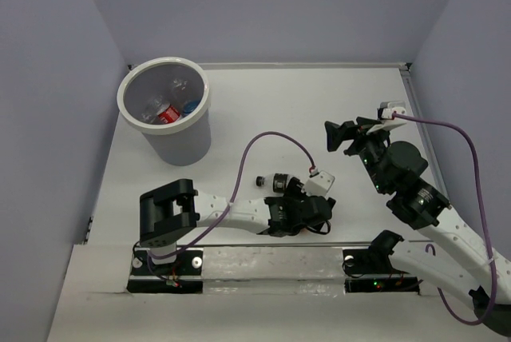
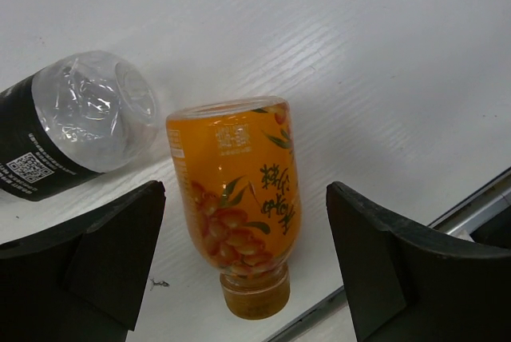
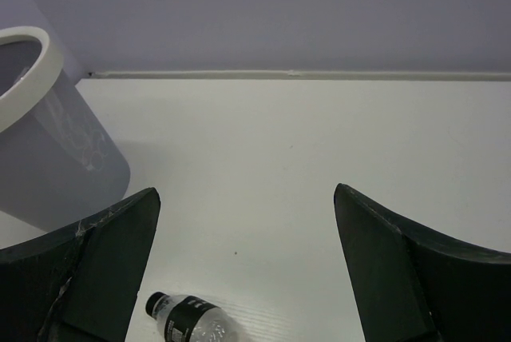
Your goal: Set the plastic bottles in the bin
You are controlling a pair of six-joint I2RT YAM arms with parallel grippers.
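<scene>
An orange bottle lies on the white table with its cap toward the camera. My left gripper is open, one finger on each side of it, with a gap on both sides. Beside it lies a clear black-labelled bottle, which also shows in the top view and in the right wrist view. From above, the left gripper hides the orange bottle. The white bin stands at the back left, its rim showing in the right wrist view, with bottles inside. My right gripper hangs open and empty.
Lavender walls close the table on three sides. A metal rail runs along the near edge by the arm bases. A purple cable loops over the left arm, and another trails from the right wrist.
</scene>
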